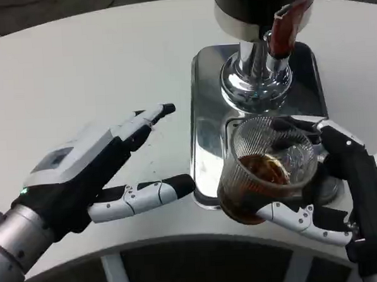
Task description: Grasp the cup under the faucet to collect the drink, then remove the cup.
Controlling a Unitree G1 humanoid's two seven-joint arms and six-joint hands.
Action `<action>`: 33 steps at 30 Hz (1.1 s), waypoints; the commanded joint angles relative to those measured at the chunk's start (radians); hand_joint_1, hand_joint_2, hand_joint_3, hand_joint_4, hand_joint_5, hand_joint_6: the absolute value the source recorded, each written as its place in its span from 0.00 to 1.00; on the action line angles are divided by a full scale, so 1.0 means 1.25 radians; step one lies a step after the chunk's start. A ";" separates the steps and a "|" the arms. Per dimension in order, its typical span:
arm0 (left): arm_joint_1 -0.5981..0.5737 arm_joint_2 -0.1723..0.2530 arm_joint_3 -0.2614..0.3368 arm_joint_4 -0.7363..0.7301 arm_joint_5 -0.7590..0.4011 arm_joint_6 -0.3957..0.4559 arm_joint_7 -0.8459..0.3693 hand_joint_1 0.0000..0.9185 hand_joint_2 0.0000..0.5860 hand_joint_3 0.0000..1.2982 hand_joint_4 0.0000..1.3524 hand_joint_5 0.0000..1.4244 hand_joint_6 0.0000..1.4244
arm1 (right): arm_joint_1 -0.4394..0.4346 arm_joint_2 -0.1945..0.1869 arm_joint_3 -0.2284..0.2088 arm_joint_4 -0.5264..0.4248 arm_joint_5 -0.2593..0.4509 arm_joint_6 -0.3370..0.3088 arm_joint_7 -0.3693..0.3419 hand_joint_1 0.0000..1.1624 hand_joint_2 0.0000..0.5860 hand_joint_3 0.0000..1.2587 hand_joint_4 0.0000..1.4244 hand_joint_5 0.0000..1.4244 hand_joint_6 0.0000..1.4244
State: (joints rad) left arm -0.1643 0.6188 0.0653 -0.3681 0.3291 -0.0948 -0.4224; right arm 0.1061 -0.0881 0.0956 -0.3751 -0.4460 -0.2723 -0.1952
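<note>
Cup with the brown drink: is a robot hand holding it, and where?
Yes. The right robot hand holds the cup around its side, fingers wrapped low on the wall. The left robot hand holds nothing.

The tray (203,115) lies on the surface (77,65), right of centre; the dispenser (257,11) stands at its rear, with the tap (285,25) at the front; the cup (266,175) sits over the tray's near edge, drink (257,178) in it; the right robot hand (333,190) wraps around the cup; the left robot hand (98,174) hovers left of the tray.

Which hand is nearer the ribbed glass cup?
Right. The right hand grips the cup, fingers around its far side and base. The left hand hovers open above the table beside it, not touching.
</note>
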 commanded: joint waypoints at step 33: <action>0.123 0.051 0.007 -0.165 0.018 0.036 -0.091 0.00 0.18 0.01 0.00 0.00 0.04 | 0.024 -0.049 0.032 -0.098 0.003 -0.034 0.096 0.79 0.23 0.70 0.69 0.86 0.87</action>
State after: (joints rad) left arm -0.0353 0.6683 0.0628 -0.5530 0.3599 -0.0566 -0.5182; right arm 0.1308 -0.1536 0.1333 -0.4621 -0.4631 -0.2724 -0.0722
